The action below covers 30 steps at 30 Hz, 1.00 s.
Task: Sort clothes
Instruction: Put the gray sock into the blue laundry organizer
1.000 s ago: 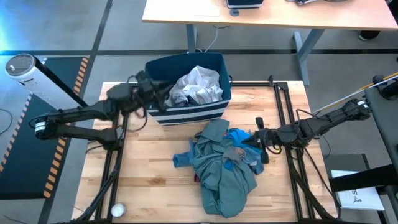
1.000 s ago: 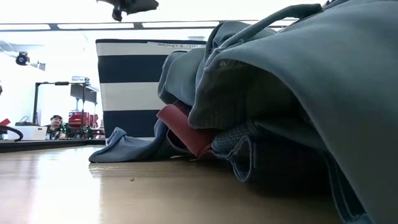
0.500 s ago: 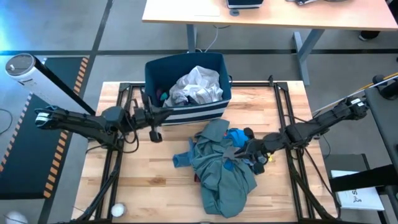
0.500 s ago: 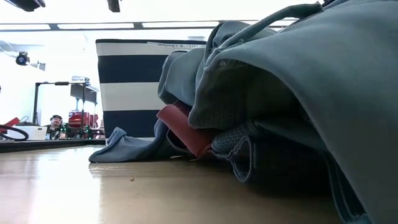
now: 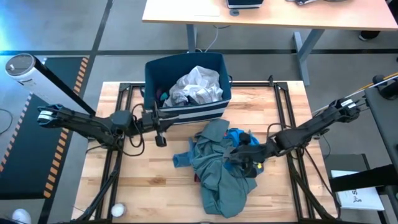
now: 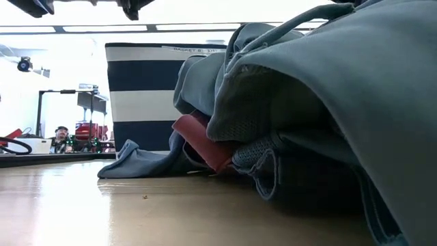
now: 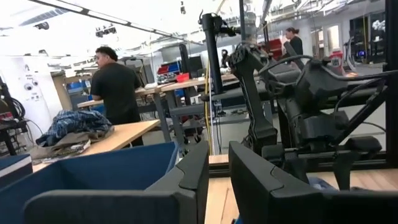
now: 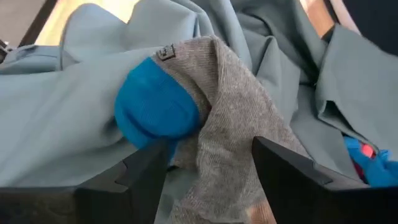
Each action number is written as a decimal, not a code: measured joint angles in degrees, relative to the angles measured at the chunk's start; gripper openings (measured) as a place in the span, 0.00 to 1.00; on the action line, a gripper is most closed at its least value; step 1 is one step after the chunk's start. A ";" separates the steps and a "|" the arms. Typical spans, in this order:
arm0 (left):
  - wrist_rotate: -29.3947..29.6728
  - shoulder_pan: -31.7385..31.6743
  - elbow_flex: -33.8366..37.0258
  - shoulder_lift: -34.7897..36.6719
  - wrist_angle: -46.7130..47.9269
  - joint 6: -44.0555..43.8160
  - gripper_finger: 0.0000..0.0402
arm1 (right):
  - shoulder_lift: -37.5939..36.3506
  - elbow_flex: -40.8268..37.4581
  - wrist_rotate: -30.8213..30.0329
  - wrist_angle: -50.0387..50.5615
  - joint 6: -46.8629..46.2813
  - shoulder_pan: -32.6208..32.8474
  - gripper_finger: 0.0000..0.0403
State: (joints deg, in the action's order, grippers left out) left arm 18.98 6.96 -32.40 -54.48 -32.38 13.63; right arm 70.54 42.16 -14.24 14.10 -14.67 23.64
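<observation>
Now over the heap of clothes [image 5: 224,167] at table centre: right gripper [image 5: 235,154], fingers spread apart, straddling a grey piece [image 8: 233,118] with a blue patch [image 8: 155,109] on the teal-green garment [image 5: 219,180]. At ten o'clock from the heap, left gripper [image 5: 160,129], fingers nearly closed on nothing, hovering just before the navy striped bin [image 5: 186,112]. Inside that bin, at twelve o'clock, the white garment [image 5: 196,85].
</observation>
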 joint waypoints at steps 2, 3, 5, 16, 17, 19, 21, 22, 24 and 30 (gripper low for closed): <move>0.01 -0.01 0.00 -0.55 -0.05 -0.39 0.13 | 1.08 1.02 -1.15 2.30 -1.85 -0.02 0.53; 0.09 -0.02 0.00 -0.76 -0.05 -0.45 0.13 | 1.66 1.49 -1.67 3.93 -2.71 -0.02 0.51; 1.00 -0.02 0.00 -1.23 -0.02 -0.53 0.13 | 2.85 2.59 -3.07 6.84 -4.58 -0.02 0.44; 3.02 -0.04 0.00 -1.57 -0.77 -0.44 0.10 | 6.60 9.86 -3.26 12.92 -1.50 -0.02 0.04; 3.02 -0.04 0.00 -1.57 -0.77 -0.44 0.10 | 6.56 11.37 -3.28 14.00 -1.36 -0.02 0.04; 3.02 -0.04 0.00 -1.84 -1.01 -0.44 0.10 | 6.56 14.71 -3.40 16.77 -0.62 0.02 0.02; 3.02 -0.04 0.00 -2.01 -1.27 -0.42 0.10 | 6.42 18.20 -3.77 19.18 1.33 0.12 0.01; 3.02 -0.04 0.00 -2.01 -1.34 -0.42 0.10 | 6.38 19.89 -3.83 19.52 2.83 0.11 0.01; 3.05 -0.04 -0.04 -2.05 -1.68 -0.42 0.10 | 6.34 23.09 -4.03 19.53 6.58 -0.01 0.01; 3.06 -0.04 -0.15 -2.05 -2.12 -0.40 0.10 | 6.45 30.37 -10.40 16.00 15.90 -1.85 0.00</move>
State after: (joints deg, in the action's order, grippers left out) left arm 22.04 6.92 -32.56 -56.53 -34.50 13.23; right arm 76.99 72.53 -24.64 30.09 1.23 21.79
